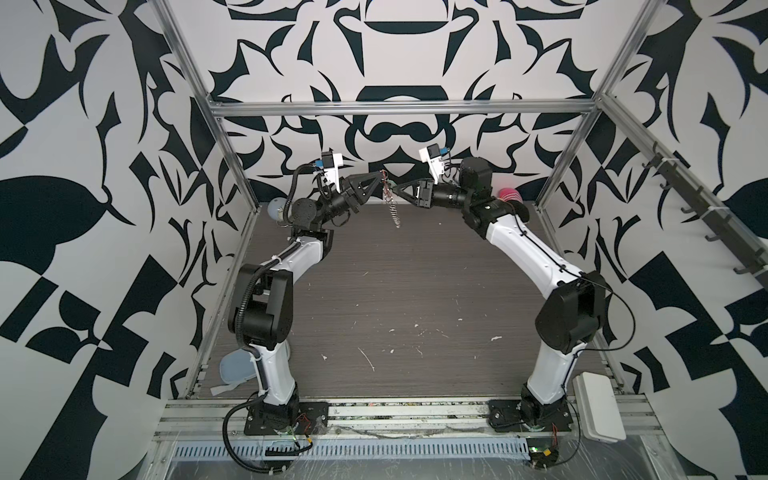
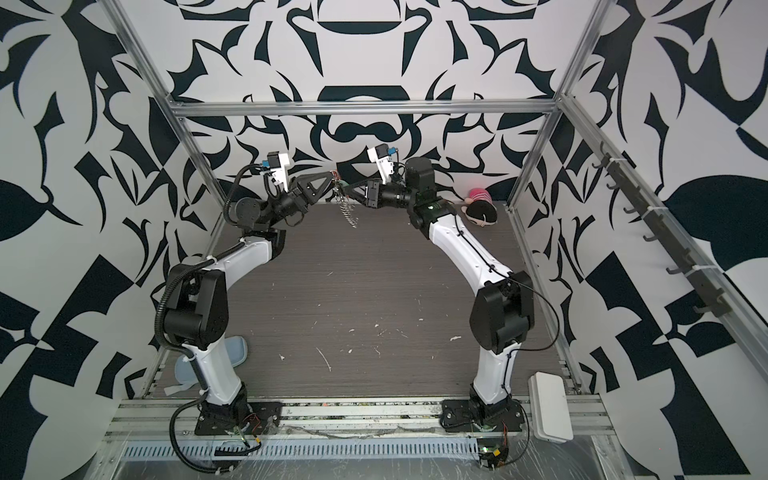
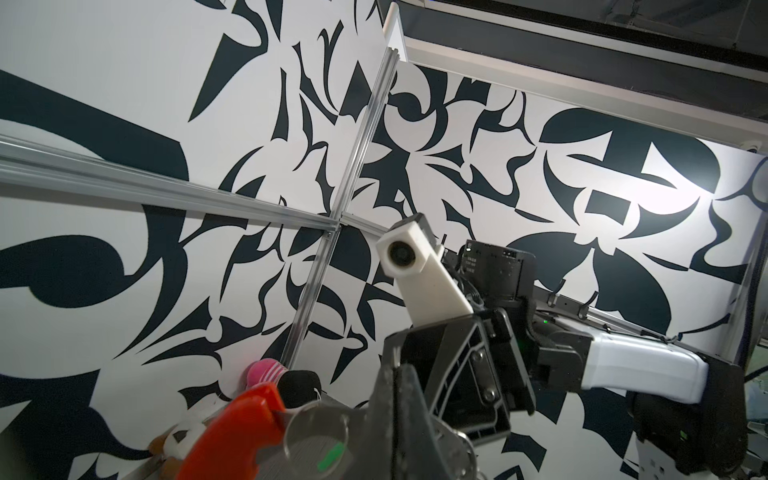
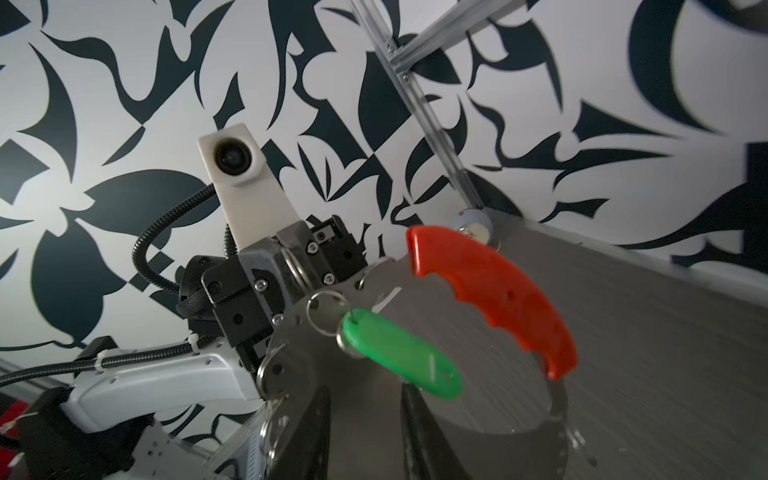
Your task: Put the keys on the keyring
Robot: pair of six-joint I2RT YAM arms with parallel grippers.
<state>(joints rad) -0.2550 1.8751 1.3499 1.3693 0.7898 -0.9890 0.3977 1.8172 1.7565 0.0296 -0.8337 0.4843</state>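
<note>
Plastic of a bright green colour makes the body of the keys (image 4: 401,359): one oblong tag with rounded ends, smooth and a little blurred in the right wrist view. A small silver ring (image 4: 326,311) passes through a hole at its upper end. The tag hangs tilted in the air over the far middle of the counter (image 1: 395,299) and does not lie on it. Its lower end is just beside one of the dark fingers (image 4: 419,432) of the right tool (image 4: 365,390); I cannot tell if they touch. These fingers stand apart, with the keyring's grey metal visible between them, and they clamp nothing.

Around the tag runs the keyring (image 4: 558,401), a large loop of broad, flat grey metal. It carries a curved red-orange plastic piece (image 4: 494,295) with finger grooves along its inner edge, and other small rings (image 4: 258,374) are strung along the metal. Whether the ring of the tag is already on the loop, I cannot tell. In both top views the loop hangs down as a narrow silver strip between the two tool tips, well above the counter.

The left tool (image 1: 379,178) (image 2: 332,178) has its fingers together, clamped on the upper part of the keyring, and it faces the right tool almost tip to tip.

The counter is dark grey with a fine wood grain and many small white marks. A pink and black plush toy (image 2: 480,205) lies in its far right corner, a pale round ball (image 1: 276,208) in the far left corner, and a white box (image 1: 598,405) stands beside the base of the right arm.
</note>
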